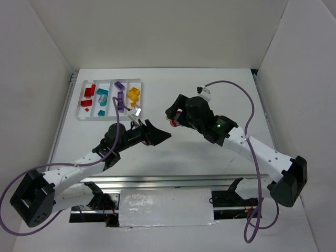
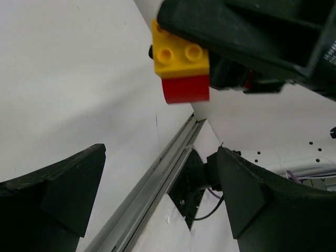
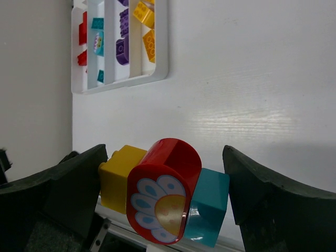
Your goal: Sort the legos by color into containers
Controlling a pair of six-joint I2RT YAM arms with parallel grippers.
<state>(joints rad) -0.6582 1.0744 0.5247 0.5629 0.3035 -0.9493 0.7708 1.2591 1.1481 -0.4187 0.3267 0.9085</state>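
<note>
Pinched across the right gripper (image 3: 164, 152), jaws spread wide: a joined clump of legos (image 3: 165, 197). Yellow brick (image 3: 116, 176) against one finger, red round-topped piece (image 3: 170, 157) with a flower face in the middle, teal brick (image 3: 210, 207) toward the other finger. Carried clear of the table (image 3: 252, 105). Contact on the teal side possibly slight; hard to tell from the wrist view.

Left gripper (image 2: 160, 152) spread to its widest, holding nothing, pointed at the clump just ahead of its fingertips. Yellow over red seen from there.

Handling, as judged:
- Light, hard, rigid plastic.
- Glossy faces, so slippery under the pads.
- Not fragile, but stud joints stiff and apt to let go with a snap.

Best taken on flat parallel side walls, never on the rounded red crown or the printed face. For splitting: take an end brick across its flat sides with the free gripper, close to the seam, then lever rather than pull straight. Risk: a freed brick popping away.

Tray (image 3: 163, 47) well ahead of the right fingertips, off to one side. Red, teal, purple and yellow already lying in separate compartments.
</note>
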